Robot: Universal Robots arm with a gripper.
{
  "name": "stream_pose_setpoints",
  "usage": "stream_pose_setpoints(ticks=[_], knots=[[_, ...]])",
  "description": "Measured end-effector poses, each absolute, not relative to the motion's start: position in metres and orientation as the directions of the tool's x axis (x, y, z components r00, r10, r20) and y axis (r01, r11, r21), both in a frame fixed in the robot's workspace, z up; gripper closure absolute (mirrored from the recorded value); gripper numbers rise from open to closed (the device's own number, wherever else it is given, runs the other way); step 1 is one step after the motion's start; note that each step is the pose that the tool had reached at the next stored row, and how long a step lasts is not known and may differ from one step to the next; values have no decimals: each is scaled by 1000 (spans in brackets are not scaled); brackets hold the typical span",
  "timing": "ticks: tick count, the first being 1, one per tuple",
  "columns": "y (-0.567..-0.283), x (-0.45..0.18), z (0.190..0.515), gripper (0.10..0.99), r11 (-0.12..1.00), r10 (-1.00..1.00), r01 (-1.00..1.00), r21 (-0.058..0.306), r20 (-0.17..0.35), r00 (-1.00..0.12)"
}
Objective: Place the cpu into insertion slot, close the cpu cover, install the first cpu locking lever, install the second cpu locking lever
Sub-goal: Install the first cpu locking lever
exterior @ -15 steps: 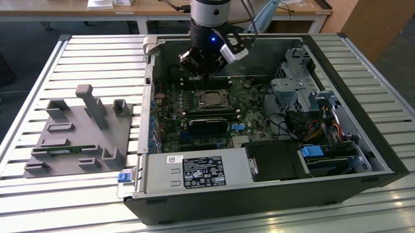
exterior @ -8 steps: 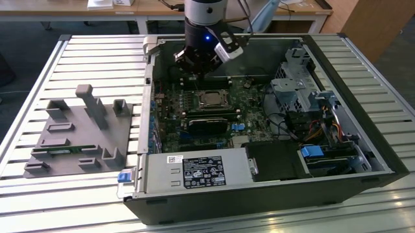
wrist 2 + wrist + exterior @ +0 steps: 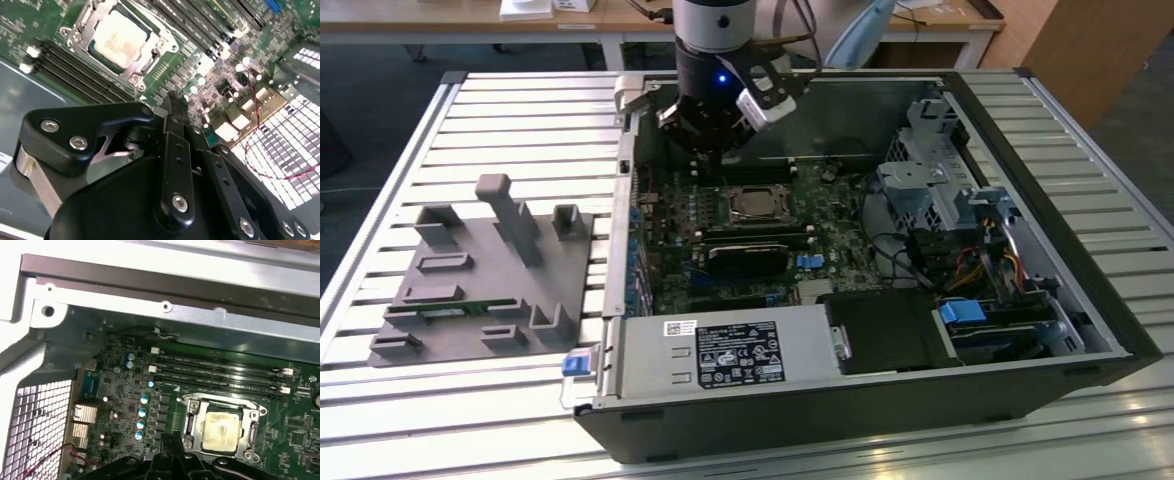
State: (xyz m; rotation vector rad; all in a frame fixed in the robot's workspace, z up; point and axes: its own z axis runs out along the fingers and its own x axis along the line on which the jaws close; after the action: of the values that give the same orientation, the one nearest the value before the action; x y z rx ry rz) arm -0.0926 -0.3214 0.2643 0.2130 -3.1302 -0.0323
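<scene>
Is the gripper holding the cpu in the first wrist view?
No. In the first wrist view the cpu already sits in the insertion slot under the cpu cover, apart from the gripper.

Exterior view: camera sitting high, well back, looking down at open computer case lying on slatted tabletop; arm entering at frame's top centre. Both wrist views riding close above motherboard, looking steeply down past claw linkage. All three views sharing cpu with memory slots alongside.
</scene>
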Motion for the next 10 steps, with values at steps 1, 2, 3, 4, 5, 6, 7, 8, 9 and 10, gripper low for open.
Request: stream_pose_setpoints(ticks=[1, 2, 3, 4, 5, 6, 7, 8, 9, 10], knots=[[-321, -93, 264, 980, 991, -136, -135, 21, 3, -991], [-320, -94, 264, 980, 991, -136, -135, 21, 3, -991], [-319, -94, 263, 980, 991, -135, -135, 21, 3, -991], [-318, -95, 263, 980, 991, -135, -135, 21, 3, -991], [-317, -96, 262, 980, 991, -134, -134, 21, 3, -991], [-316, -96, 262, 980, 991, -131, -131, 21, 3, -991], [-315, -97, 261, 980, 992, -128, -128, 21, 3, -992], [-314, -97, 260, 980, 992, -125, -125, 21, 3, -992], [-313, -98, 260, 980, 992, -123, -123, 21, 3, -992], [-312, -98, 259, 980, 992, -122, -122, 21, 3, -992]])
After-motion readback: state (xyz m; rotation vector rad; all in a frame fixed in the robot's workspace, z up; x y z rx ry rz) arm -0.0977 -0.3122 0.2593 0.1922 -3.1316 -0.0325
